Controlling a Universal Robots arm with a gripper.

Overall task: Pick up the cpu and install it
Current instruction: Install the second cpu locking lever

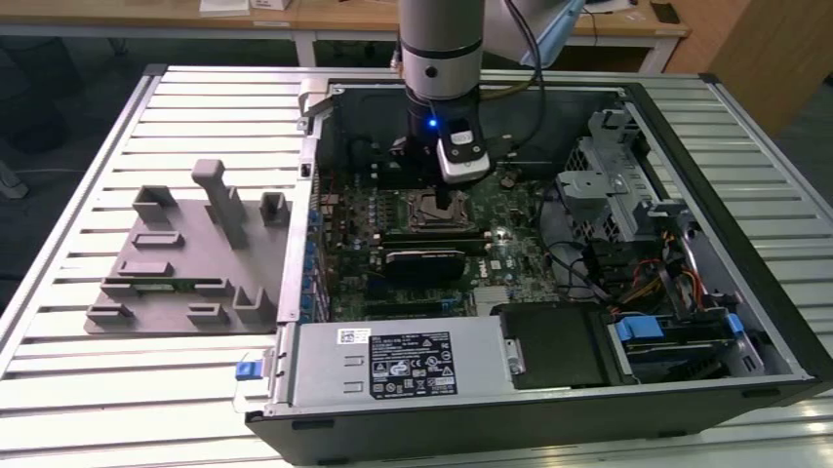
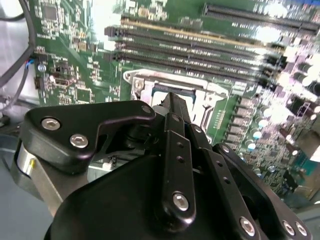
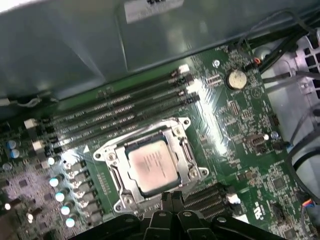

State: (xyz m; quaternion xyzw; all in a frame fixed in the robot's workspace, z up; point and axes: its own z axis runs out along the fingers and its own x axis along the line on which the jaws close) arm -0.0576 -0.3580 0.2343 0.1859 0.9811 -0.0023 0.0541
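Note:
The cpu [image 3: 152,167], a flat square chip with a silvery-grey top, lies flat inside the metal-framed socket [image 3: 111,172] on the green motherboard. In the first wrist view my gripper [image 3: 170,196] hovers at the socket's edge beside the chip, its two black fingertips pressed together with nothing between them. The second wrist view has the same fingers [image 2: 172,107] pointing down at the socket frame [image 2: 145,82]. In the exterior view the gripper [image 1: 450,208] hangs inside the open computer case, right over the socket [image 1: 416,213].
Memory slots [image 3: 125,105] run along one side of the socket, and a coin battery [image 3: 236,79] sits beyond them. A black card [image 1: 423,263], a power supply [image 1: 390,363] and drive cages [image 1: 625,195] crowd the case. A grey fixture [image 1: 182,263] rests at the exterior view's left.

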